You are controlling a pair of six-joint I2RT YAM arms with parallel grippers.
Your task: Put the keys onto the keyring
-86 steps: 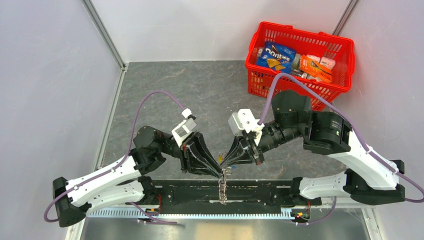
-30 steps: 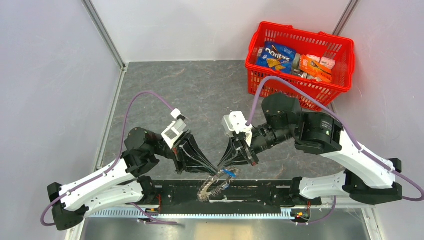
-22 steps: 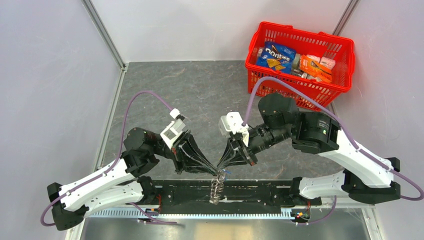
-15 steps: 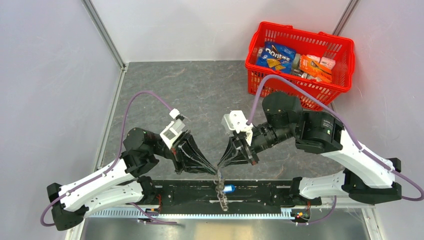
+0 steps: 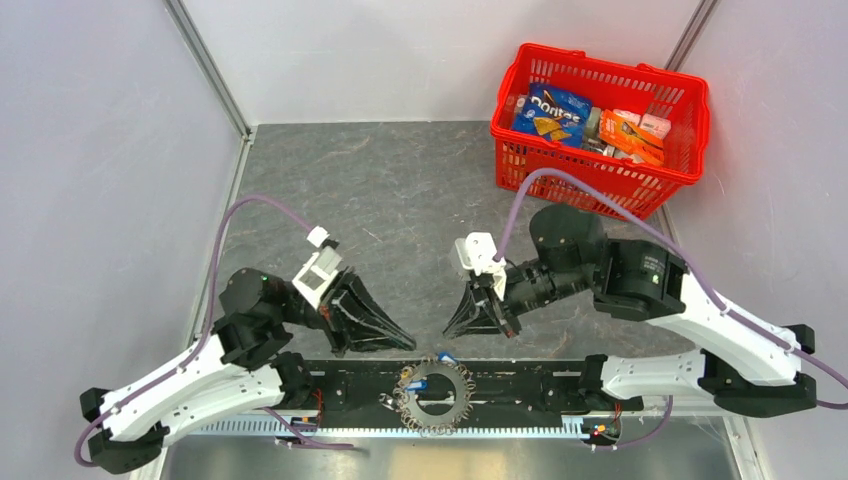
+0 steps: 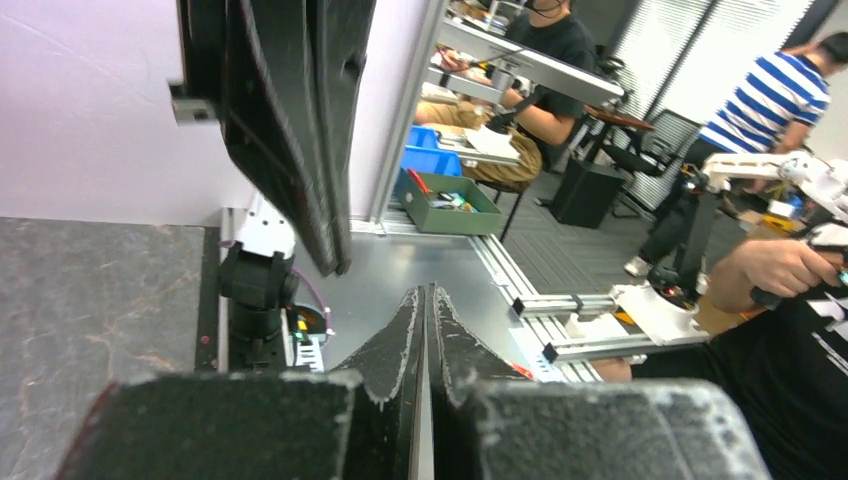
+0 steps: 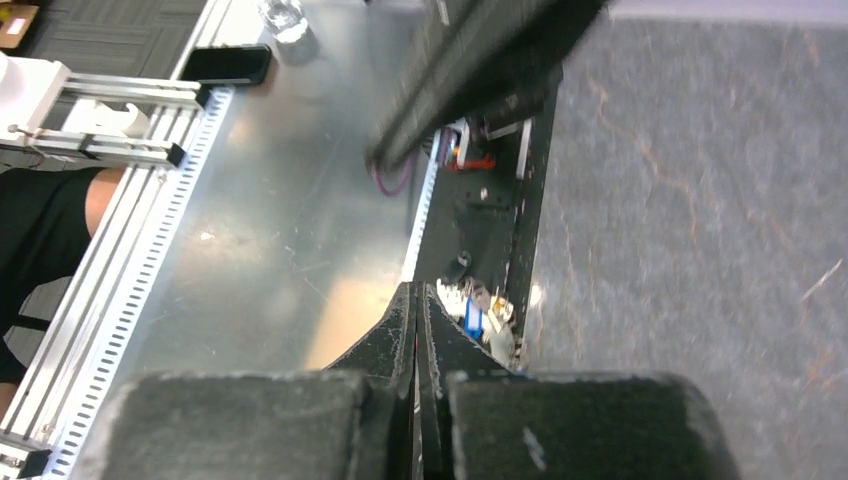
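Top external view: your left gripper [image 5: 408, 345] has its jaws pressed together on nothing. Your right gripper [image 5: 449, 331] is closed the same way, and the two tips are near each other but apart. At six o'clock from them the keyring [image 5: 432, 396] lies spread in a round loop on the black base rail [image 5: 530, 385], free of both grippers. A blue-headed key [image 5: 445, 358] sits at the loop's one o'clock edge. The red basket [image 5: 612, 68] stands well away at one o'clock.
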